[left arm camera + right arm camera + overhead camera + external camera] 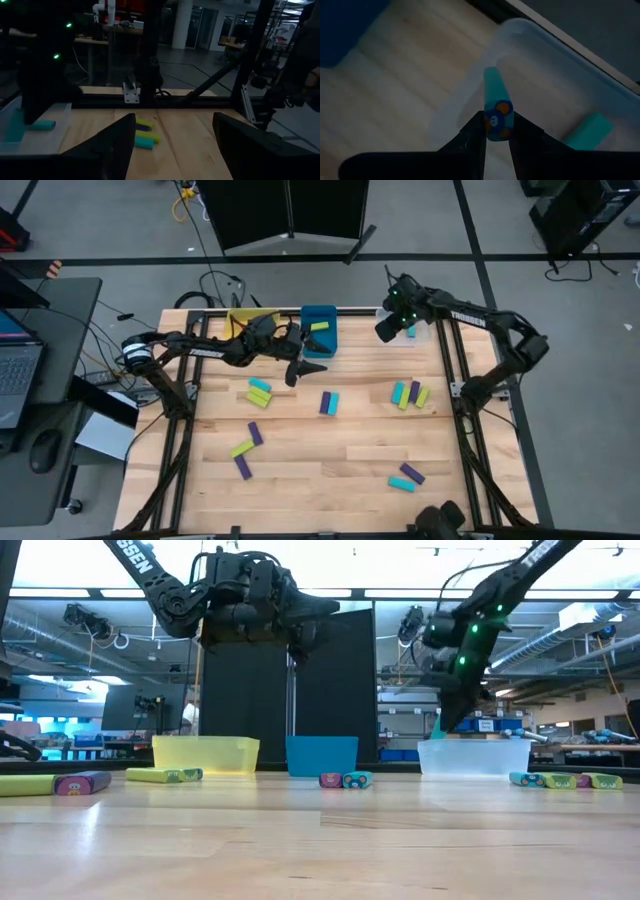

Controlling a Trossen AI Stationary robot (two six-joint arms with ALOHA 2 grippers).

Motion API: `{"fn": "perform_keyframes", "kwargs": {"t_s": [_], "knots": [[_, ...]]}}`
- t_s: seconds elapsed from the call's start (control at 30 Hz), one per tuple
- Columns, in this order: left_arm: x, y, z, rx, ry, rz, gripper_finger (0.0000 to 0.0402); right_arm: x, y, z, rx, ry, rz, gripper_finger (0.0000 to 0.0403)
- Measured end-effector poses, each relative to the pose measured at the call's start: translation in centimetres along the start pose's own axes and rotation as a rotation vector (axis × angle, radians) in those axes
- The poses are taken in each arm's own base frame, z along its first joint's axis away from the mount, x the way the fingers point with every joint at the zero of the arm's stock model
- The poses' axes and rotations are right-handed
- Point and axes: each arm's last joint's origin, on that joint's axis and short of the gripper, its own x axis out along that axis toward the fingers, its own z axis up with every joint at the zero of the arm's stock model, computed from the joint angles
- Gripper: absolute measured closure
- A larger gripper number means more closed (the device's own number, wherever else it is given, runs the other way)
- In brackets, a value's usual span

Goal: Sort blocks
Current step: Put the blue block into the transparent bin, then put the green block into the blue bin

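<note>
Right gripper (497,131): clamped on a cyan block (496,107) that hangs end-down between the fingers; it is poised above the clear bin (555,75) at the table's far right corner.
Held block marking: a small cartoon face in blue and orange shows on the end of the block in the right wrist view; no lettering can be read on it.
Clear bin contents: one second cyan block (587,129) lies on the bin floor.
Left gripper (303,367): fingers spread wide apart, holding nothing, raised above the table just in front of the blue bin (320,340).
Blue bin contents: one lime block (319,327) lies inside.
Yellow bin (205,753): stands beside the blue bin, on its left in the high view; contents cannot be told.
Loose blocks (409,394): purple, lime and cyan bars lie scattered over the wooden table (330,455) in small clusters, near both sides and the middle.
Arm lettering: white "TROSSEN" reads along the right arm (470,321) in the high view; partial letters "SSEN" show on the left arm (137,554) in the low view.
</note>
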Motion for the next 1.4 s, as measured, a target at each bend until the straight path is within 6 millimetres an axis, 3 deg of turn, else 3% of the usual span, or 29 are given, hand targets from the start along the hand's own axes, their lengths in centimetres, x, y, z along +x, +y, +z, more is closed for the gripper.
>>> {"fn": "perform_keyframes", "kwargs": {"t_s": [0.3,0.47,0.67,0.87,1.0,1.17,1.3,1.4], "knots": [[-0.1,0.2,0.0,0.025,0.000,0.008,0.0129,3.1,-2.3,0.4,0.088,0.040,0.001,0.0331],[-0.4,0.6,0.1,0.051,-0.002,0.043,0.0129,4.0,-3.2,0.1,0.110,0.075,-0.010,0.0284],[-0.8,1.3,-0.1,0.033,0.019,0.070,0.0129,3.7,-3.9,0.2,0.123,0.060,-0.070,0.0251],[-0.9,1.4,-0.4,0.035,0.044,0.077,0.0157,1.3,-3.8,0.4,0.079,0.000,-0.113,0.0249],[-1.2,1.0,-0.2,0.045,0.088,0.075,0.0209,-1.9,-1.9,-0.2,0.015,-0.030,-0.090,0.0262],[-1.9,-0.4,-0.2,0.089,0.232,0.073,0.0290,-5.4,2.4,-1.9,-0.135,-0.038,-0.016,0.0329],[-2.3,-1.6,-0.1,0.103,0.308,0.057,0.0351,-6.9,6.2,-3.7,-0.249,-0.055,0.065,0.0388],[-2.3,-2.3,-0.4,0.074,0.358,0.037,0.0387,-7.3,8.6,-5.5,-0.305,-0.051,0.121,0.0391]]}}
